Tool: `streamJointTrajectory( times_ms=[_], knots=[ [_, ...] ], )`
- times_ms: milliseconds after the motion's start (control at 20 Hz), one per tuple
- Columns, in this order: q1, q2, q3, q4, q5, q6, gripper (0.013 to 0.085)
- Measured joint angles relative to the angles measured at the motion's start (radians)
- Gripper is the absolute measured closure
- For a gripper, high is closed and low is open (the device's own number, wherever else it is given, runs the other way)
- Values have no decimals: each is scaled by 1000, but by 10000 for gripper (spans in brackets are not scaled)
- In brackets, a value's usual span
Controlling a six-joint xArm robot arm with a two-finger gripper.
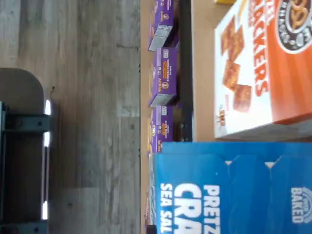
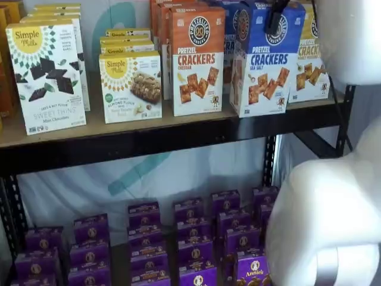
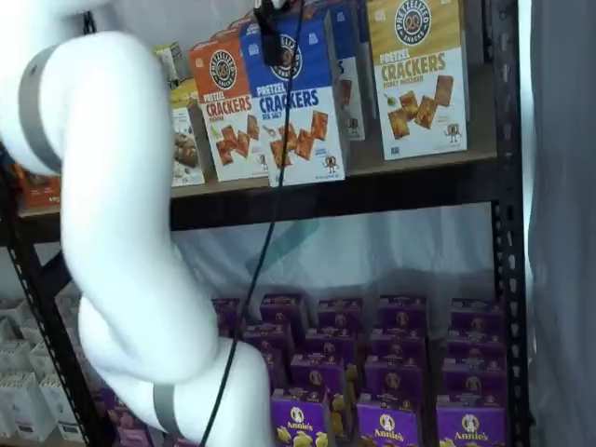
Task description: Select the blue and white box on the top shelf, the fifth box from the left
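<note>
Standing on the top shelf (image 2: 149, 128), the blue and white box (image 2: 266, 56) leans forward at its front edge, black fingers of the gripper (image 2: 275, 16) clenched on its top in both shelf views. Best drawn straight out toward the front, grip kept firm, box kept level. Just beside it on one side, an orange cheddar box (image 2: 198, 59); on the other, a yellow box (image 3: 417, 74); either easily nudged. Below, purple boxes (image 2: 196, 244).

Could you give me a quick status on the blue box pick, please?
Gripper shut on blue box at its top. Box on top shelf. Orange box close beside.
</note>
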Motion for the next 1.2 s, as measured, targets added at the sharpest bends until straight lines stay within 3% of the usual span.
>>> streamJointTrajectory(
  times_ms=[400, 1200],
  knots=[
    [-8, -125, 114, -19, 24, -13, 370],
    [25, -288, 337, -62, -8, -4, 370]
  ],
)
